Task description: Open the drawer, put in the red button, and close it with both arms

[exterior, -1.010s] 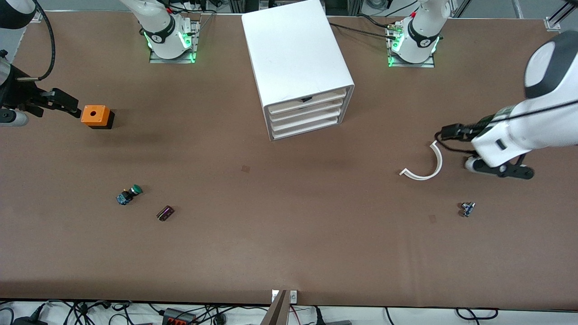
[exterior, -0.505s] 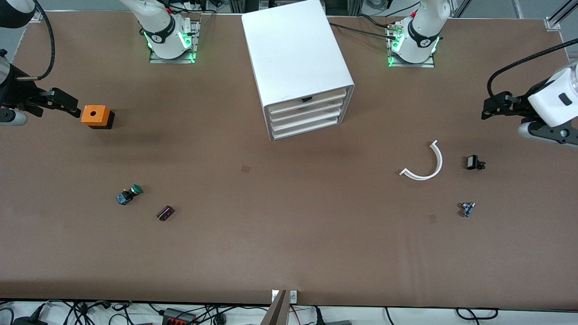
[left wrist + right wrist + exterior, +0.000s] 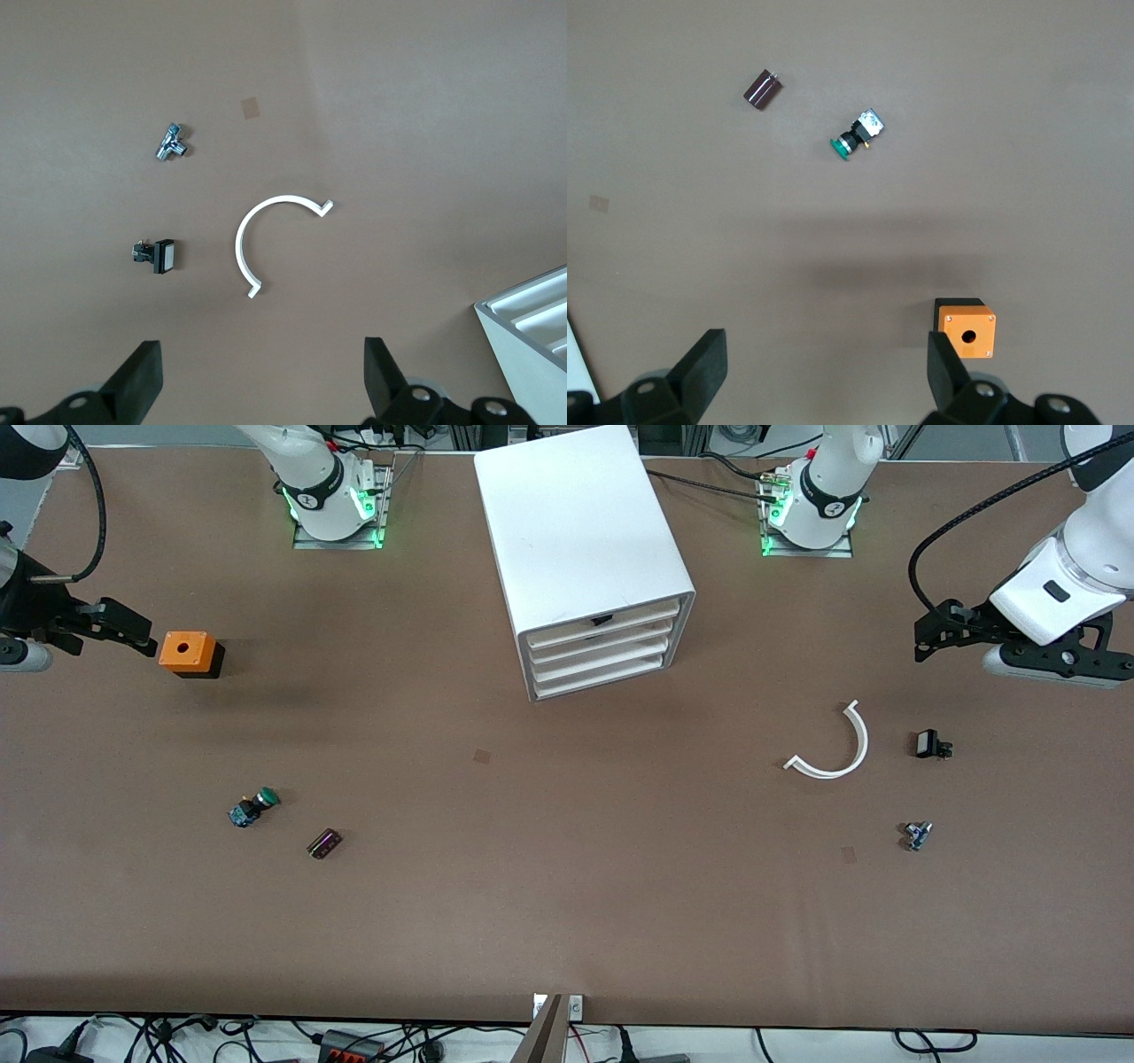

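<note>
The white drawer cabinet [image 3: 585, 540] stands at the middle of the table between the two bases, with several drawers [image 3: 602, 651], all shut; its corner also shows in the left wrist view [image 3: 532, 319]. The red button shows in no view. My left gripper [image 3: 923, 642] hangs open and empty over bare table toward the left arm's end [image 3: 261, 381]. At the right arm's end of the table my right gripper [image 3: 142, 633] is open too, high above the table, with nothing between its fingers [image 3: 824, 376].
A green-capped button [image 3: 255, 806] [image 3: 856, 139] and a small dark block [image 3: 324, 843] [image 3: 762, 88] lie nearer the front camera than the orange box [image 3: 967, 329]. Toward the left arm's end lie a white arc [image 3: 837, 744] [image 3: 257, 239], a black switch [image 3: 930, 744] [image 3: 159, 256] and a small metal fitting [image 3: 917, 834] [image 3: 170, 142].
The left arm swung away from beside the white arc toward its own end of the table, uncovering the black switch. The right arm has not moved.
</note>
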